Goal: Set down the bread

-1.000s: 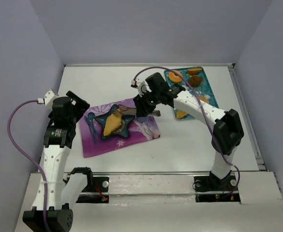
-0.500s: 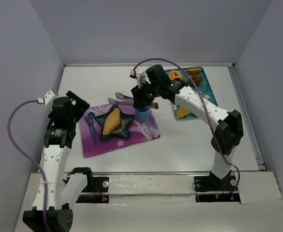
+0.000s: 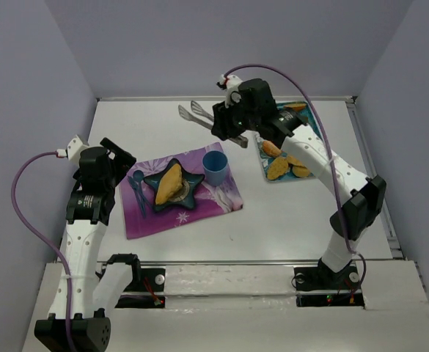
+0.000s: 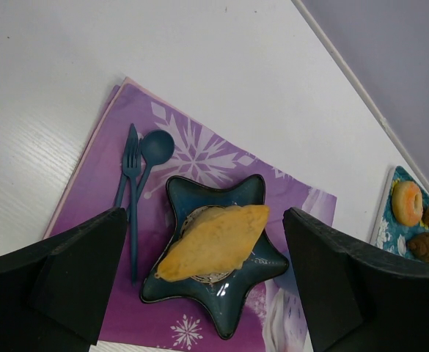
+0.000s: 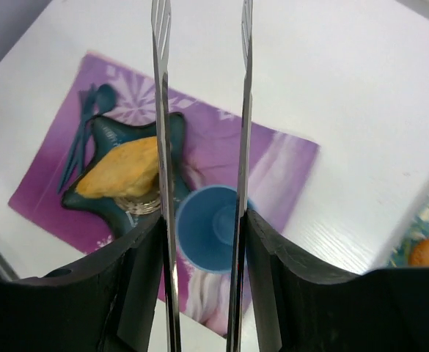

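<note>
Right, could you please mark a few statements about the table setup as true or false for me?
1. The bread lies on the star-shaped plate. True.
2. The tongs in the right gripper hold a pastry. False: they are empty.
3. The blue cup lies tipped on its side. False: it stands upright on the purple mat.
4. The fork and spoon lie on the mat beside the plate. True.
5. The left gripper is shut. False: it is open.
</note>
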